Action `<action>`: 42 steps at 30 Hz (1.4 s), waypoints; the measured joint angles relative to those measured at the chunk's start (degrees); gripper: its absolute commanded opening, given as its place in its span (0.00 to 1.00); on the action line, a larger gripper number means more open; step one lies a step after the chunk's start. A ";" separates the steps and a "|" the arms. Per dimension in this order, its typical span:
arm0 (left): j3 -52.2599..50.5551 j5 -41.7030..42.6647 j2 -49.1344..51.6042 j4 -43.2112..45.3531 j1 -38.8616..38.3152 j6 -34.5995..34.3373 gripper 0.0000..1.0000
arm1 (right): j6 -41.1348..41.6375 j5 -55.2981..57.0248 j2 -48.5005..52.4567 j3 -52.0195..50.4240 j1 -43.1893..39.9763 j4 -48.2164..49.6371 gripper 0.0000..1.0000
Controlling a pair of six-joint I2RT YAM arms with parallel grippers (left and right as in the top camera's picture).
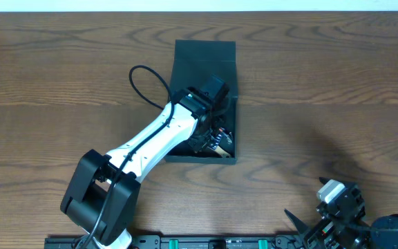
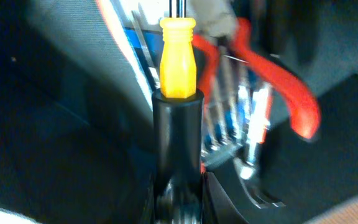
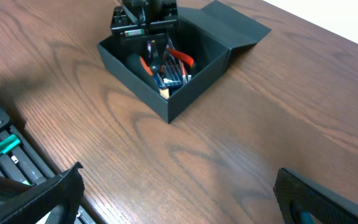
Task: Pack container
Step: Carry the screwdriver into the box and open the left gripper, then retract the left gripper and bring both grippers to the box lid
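Well inside the container (image 1: 235, 117), the left gripper (image 2: 178, 198) clamps a yellow-and-black screwdriver (image 2: 178, 68).

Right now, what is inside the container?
Inside the container: red-handled pliers, a yellow-handled screwdriver and some metal tools. The left arm covers the rest of its floor.

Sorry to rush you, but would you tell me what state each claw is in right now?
Left claw: closed on the yellow-handled screwdriver, inside the container.
Right claw: open, holding nothing.
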 measured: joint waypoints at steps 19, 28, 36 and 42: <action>-2.14 0.04 0.00 0.33 0.17 -0.81 0.43 | 0.00 0.00 0.00 0.00 0.00 0.00 0.99; -2.43 -0.17 -10.45 0.31 0.42 -0.50 0.45 | 0.00 0.00 0.00 0.00 0.00 0.00 0.99; -2.43 -2.60 -28.59 0.31 4.92 7.32 0.83 | 0.00 0.00 0.00 0.00 0.00 0.00 0.99; -2.40 -3.52 -41.03 0.11 6.32 10.23 0.99 | 0.00 0.00 0.00 0.00 0.00 0.00 0.99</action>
